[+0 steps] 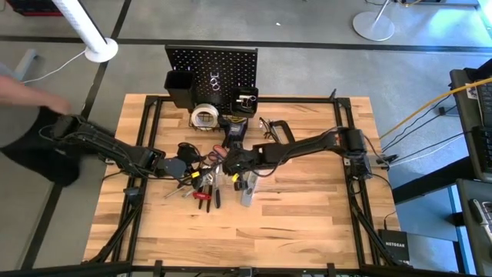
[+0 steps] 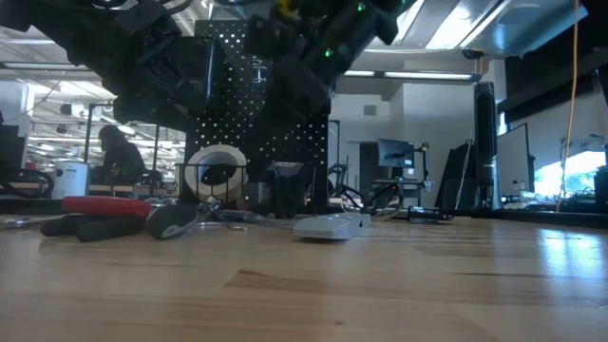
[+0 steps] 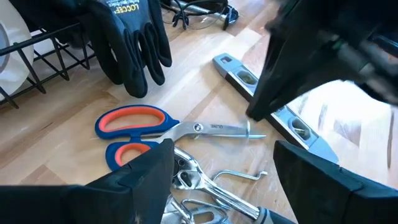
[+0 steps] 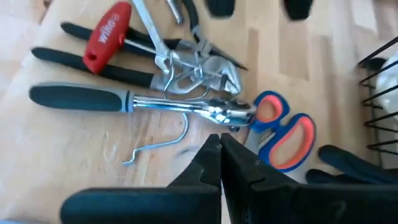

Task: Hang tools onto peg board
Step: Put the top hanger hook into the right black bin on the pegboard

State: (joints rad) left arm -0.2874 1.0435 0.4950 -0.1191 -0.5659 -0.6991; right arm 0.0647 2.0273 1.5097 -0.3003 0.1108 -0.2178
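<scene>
Wooden planks make up the bench (image 1: 307, 223), and its near half is bare. At mid-bench lies a cluster of tools: blue-and-orange scissors (image 3: 149, 132), a black-handled ratchet, a red T-handle driver (image 4: 107, 34), pliers (image 1: 201, 197) with black grips, a loose wire hook (image 4: 158, 146) and a silver level bar (image 3: 273, 112).

Both arms meet over this cluster. The left end effector (image 3: 221, 171) hovers with its fingers spread wide, framing the scissors and the chrome tools just below; nothing is between them. The right end effector (image 4: 219, 146) has its fingers pressed together, tips just above the ratchet head and beside the scissor handles, holding nothing.

Farther back, black gloves (image 3: 134, 43) lie beside a wire basket (image 3: 43, 62), with safety glasses (image 3: 199, 12) past them. A pale tape roll (image 1: 205, 117) sits in front of the peg board (image 1: 223, 65), which stands upright at the far edge with a black bin (image 1: 179, 88) attached.

Beyond the bench, a person (image 2: 119, 157) sits in the room.
</scene>
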